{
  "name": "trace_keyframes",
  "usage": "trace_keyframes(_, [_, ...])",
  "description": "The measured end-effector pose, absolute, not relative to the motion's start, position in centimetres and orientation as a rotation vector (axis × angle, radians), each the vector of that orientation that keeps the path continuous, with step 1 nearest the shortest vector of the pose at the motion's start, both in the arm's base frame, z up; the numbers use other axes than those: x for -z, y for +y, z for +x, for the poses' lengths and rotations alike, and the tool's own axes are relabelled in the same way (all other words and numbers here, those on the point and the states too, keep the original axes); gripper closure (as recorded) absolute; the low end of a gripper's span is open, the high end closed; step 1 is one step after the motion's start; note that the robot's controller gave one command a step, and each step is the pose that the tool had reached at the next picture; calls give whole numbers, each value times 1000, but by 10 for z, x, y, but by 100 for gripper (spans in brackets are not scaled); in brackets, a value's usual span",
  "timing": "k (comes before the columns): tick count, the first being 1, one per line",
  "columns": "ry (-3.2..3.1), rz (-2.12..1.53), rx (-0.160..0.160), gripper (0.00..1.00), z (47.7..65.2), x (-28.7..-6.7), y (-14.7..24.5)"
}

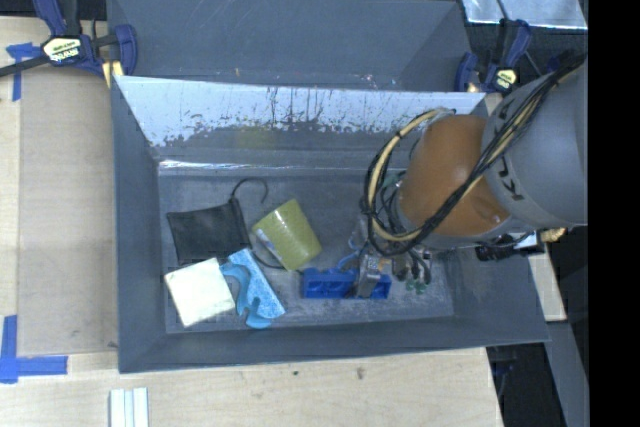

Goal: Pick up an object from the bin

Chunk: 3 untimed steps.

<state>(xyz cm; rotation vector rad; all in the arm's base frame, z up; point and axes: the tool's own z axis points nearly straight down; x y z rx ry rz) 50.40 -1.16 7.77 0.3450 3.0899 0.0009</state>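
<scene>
bin point(135, 215): grey metal, sloped walls, flat floor. All the loose things lie on the front part of the floor.
claw point(372, 271): down low at the bin floor, below the orange wrist cover point(450, 180) and the cable loops point(385, 185).
claw state: cannot tell whether it is apart or together, because the tip blends into cables and blue pieces.
blue block point(325, 285): dark blue, flat on the floor. Just left of the claw and slightly toward the front wall. It is close to the claw; contact cannot be judged.
small blue piece point(379, 289): right at the claw, on its front side, just beside the blue block.
green bit point(416, 287): tiny, just right of the claw, under the wrist hardware.
yellow-green roll point(288, 233): short cylinder lying tilted. Left of the claw and a little further back, near the blue block.
light blue piece point(255, 290): soft and curved, further left beyond the blue block, touching the white pad.
white pad point(200, 292): square, well to the left of the claw.
black pouch point(205, 230): flat with a thin cord loop, well left of the claw, behind the white pad.
in the way: the orange wrist cover and cable loops hide the floor behind and to the right of the claw.
</scene>
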Motion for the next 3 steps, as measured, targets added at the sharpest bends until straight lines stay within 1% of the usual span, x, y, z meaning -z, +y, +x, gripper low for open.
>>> trace_keyframes(1, [3091,346,-1,100,503,-81,-12])
trace_keyframes(3, [3107,343,0,100,499,-116,-11])
